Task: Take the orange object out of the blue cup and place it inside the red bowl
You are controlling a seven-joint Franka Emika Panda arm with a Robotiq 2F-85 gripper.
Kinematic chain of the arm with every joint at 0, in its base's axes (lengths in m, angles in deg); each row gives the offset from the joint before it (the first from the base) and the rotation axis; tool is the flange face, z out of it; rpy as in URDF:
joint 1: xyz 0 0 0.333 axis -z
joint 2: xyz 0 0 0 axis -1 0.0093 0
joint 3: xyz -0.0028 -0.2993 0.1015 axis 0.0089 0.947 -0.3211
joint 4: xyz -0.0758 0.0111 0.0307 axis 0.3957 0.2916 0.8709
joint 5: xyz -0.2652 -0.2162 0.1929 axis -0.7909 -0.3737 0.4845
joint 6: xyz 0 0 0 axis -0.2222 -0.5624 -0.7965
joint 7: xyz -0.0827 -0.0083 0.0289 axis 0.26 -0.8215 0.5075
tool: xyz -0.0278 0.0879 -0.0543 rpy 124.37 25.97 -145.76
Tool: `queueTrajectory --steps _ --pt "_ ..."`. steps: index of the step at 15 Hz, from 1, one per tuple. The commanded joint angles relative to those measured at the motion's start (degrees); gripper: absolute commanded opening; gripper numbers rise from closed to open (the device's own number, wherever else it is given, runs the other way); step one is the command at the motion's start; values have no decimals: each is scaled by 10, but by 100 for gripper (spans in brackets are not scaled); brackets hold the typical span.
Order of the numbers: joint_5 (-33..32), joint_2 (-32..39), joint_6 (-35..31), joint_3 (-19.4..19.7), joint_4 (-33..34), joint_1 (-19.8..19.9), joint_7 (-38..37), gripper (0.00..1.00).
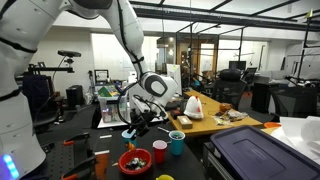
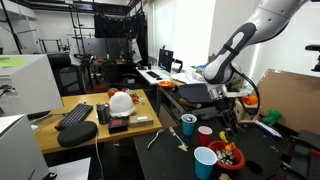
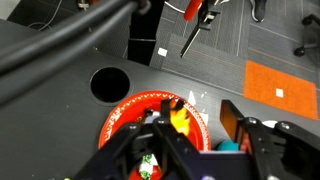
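**Hand low over the red bowl, orange piece below the fingers**

In an exterior view, the hand (image 1: 140, 122) hangs low off the white arm, and the red bowl (image 1: 131, 161) sits just beneath it. Out to one side of the hand there is a small red cup (image 1: 159, 153), and past that stands the blue cup (image 1: 177, 143), apart from the bowl. The orange object shows just under the fingers here.

In an exterior view, the hand (image 2: 228, 120) points down with the red bowl (image 2: 230, 158) right below. A pale blue cup (image 2: 205, 162) stands just beside the bowl. The red cup (image 2: 205, 133) and the blue cup (image 2: 189, 124) are farther from the hand, on that same side.

The wrist view looks down at a slant past the dark fingers (image 3: 240, 125). The bowl's red rim (image 3: 125, 112) curves under the hand (image 3: 188, 135), and the orange object (image 3: 180, 120) is below the open fingers, over the bowl's red inside. The hand has let go of it. Beyond the bowl, a round black hole (image 3: 110, 84) opens in the dark bench (image 3: 50, 115).
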Motion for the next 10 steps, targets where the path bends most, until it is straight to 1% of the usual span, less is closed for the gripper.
queueTrajectory --steps 1,3,10 --pt "27 -25 -4 -10 -18 8 22 87" --pt "48 -35 -46 -8 -25 9 15 99" --pt "97 -68 -137 -9 -23 8 -2 100"
